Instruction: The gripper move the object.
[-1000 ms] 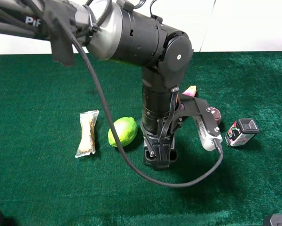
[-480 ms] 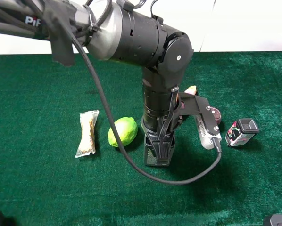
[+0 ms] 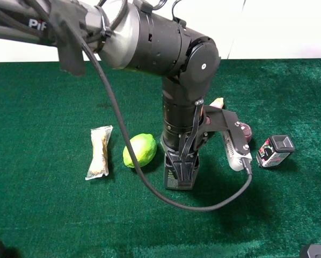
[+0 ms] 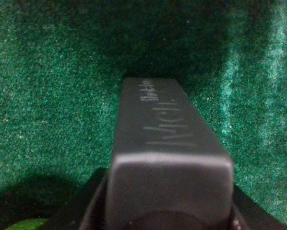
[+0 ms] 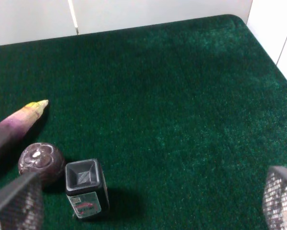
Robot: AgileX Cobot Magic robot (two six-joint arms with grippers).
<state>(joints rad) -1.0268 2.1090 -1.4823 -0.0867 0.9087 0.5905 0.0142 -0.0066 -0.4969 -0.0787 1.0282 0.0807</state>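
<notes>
The left arm's black two-fingered gripper (image 3: 180,176), at lower centre of the overhead frame, is clamped on the small flat grey bottle with printed label (image 4: 168,139), low over the green-carpeted table (image 3: 42,215) and just right of a green lime (image 3: 140,150). The right arm's gripper (image 5: 147,199) is spread wide, with the red-black box with grey cap (image 5: 87,189) at lower left of its wrist frame.

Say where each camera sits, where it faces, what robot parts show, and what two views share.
Exterior high: mounted high, looking down on the green cloth; left arm and left gripper show.
Left wrist: on that arm, looking down along the grey bottle between its fingers.
Right wrist: low, looking across the cloth to a white wall; open right gripper shows.
Shared: exterior high and right wrist both show the grey-capped box.
</notes>
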